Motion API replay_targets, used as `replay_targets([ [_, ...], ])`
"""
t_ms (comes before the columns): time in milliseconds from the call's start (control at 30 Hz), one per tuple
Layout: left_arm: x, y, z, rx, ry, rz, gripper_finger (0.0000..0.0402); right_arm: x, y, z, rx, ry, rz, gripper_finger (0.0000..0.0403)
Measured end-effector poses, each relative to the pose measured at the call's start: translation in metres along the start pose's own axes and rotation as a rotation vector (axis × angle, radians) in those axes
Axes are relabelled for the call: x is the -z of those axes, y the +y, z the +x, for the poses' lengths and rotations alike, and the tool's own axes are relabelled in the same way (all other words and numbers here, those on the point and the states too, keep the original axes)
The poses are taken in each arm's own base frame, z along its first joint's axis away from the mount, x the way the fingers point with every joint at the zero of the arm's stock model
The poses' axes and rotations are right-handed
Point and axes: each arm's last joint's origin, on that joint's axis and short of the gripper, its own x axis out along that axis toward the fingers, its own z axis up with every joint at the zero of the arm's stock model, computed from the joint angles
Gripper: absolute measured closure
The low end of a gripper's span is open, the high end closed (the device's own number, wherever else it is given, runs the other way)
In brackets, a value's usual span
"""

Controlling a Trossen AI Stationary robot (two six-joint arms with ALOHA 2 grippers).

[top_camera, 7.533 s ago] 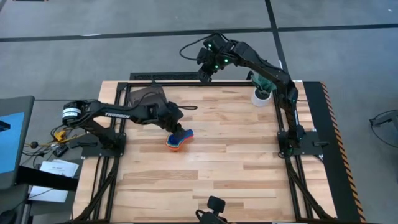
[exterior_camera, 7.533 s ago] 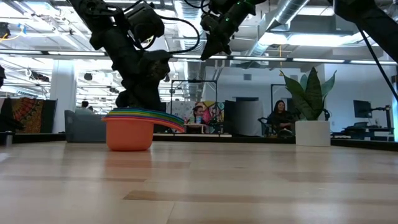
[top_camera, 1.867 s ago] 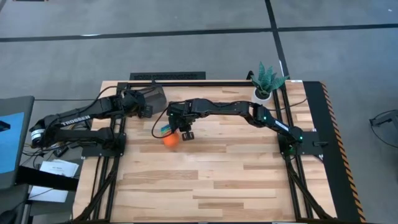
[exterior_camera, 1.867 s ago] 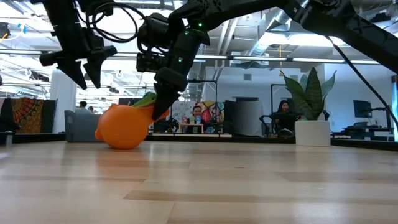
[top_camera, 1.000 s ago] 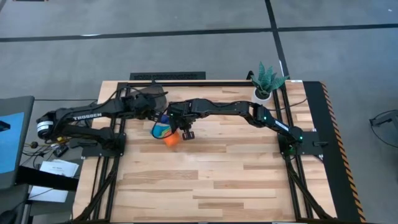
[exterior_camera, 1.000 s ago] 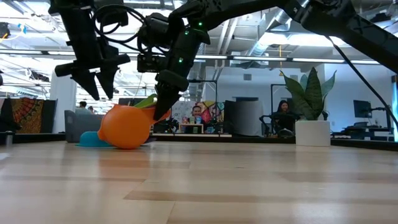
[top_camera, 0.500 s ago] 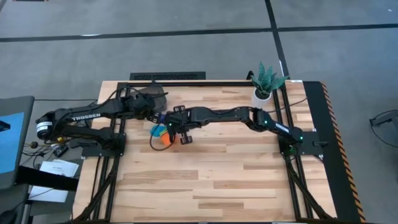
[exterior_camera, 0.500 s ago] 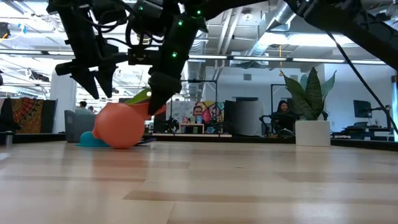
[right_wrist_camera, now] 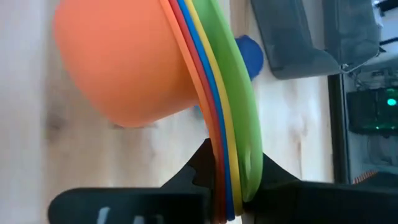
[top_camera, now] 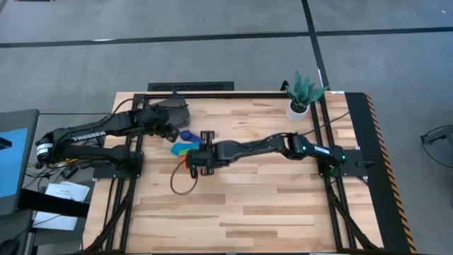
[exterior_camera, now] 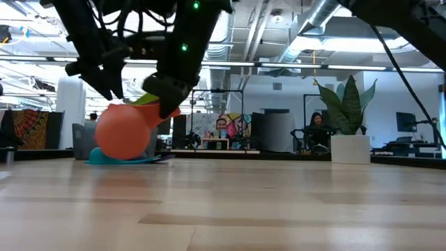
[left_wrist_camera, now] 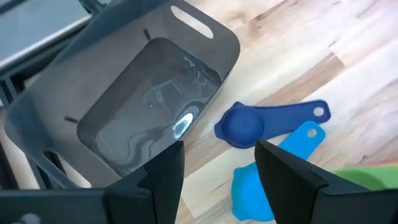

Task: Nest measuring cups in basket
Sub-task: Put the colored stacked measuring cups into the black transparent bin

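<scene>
Two cups (left_wrist_camera: 261, 123) lie loose on the table beside the empty basket (left_wrist_camera: 130, 106). The right gripper (right_wrist_camera: 227, 180) is clamped on the stack (right_wrist_camera: 180, 81). The left gripper (left_wrist_camera: 217, 165) hovers spread above. Nothing is in yet.

The pale wooden bench (top_camera: 248, 205) carries two dark arms. The left claw (top_camera: 168, 130) sits near the bench's far left corner, just beside the dark grey-brown rectangular basket (top_camera: 172, 110). The right arm reaches across the bench; the right claw (top_camera: 192, 162) is at a small orange plastic cup (top_camera: 188, 162). Close by on the bench lie a light blue cup (top_camera: 177, 149) and a dark blue cup (top_camera: 187, 134). A white plant pot (top_camera: 296, 110) with a green plant stands at the far right.
</scene>
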Motion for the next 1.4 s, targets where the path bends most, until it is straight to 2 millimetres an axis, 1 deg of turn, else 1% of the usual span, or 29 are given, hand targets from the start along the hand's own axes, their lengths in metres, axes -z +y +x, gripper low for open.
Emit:
replay_targets([
  [100, 0.0, 0.002, -0.004, 0.01, -0.017, 0.052, 0.0216, 0.001, 0.021, -0.008, 0.045, -0.001, 0.02, 0.0358],
  [200, 0.0, 0.002, -0.004, 0.012, -0.02, 0.107, 0.0216, 0.004, 0.042, -0.015, 0.127, -0.017, 0.022, 0.0358],
  [333, -0.001, 0.001, -0.004, 0.021, -0.023, 0.138, 0.0216, 0.016, 0.07, -0.016, 0.21, -0.012, 0.01, 0.0356],
  [433, -0.001, 0.001, -0.004, 0.029, -0.019, 0.139, 0.0216, 0.024, 0.084, -0.016, 0.234, -0.02, 0.043, 0.0356],
  [500, -0.001, 0.001, -0.004, 0.029, -0.019, 0.144, 0.0216, 0.025, 0.084, -0.015, 0.26, -0.021, 0.058, 0.0356],
  [567, -0.001, 0.001, -0.004, 0.026, -0.022, 0.14, 0.0216, 0.025, 0.084, -0.015, 0.287, -0.018, 0.032, 0.0356],
  [700, -0.003, 0.0, -0.004, 0.037, -0.037, 0.101, 0.0216, 0.027, 0.084, -0.015, 0.292, -0.002, -0.006, 0.0353],
  [767, -0.003, -0.001, -0.004, 0.053, -0.038, 0.081, 0.0216, 0.028, 0.086, -0.015, 0.297, -0.003, -0.014, 0.0349],
  [933, -0.004, -0.001, -0.005, 0.07, -0.038, 0.057, 0.0216, 0.031, 0.098, -0.021, 0.309, -0.013, -0.024, 0.0348],
  [1133, -0.004, -0.002, -0.005, 0.081, -0.033, 0.024, 0.0216, 0.032, 0.115, -0.033, 0.291, -0.043, -0.028, 0.0347],
  [1400, -0.005, -0.003, -0.005, 0.094, -0.041, 0.005, 0.0216, 0.034, 0.13, -0.045, 0.267, -0.074, 0.011, 0.0347],
])
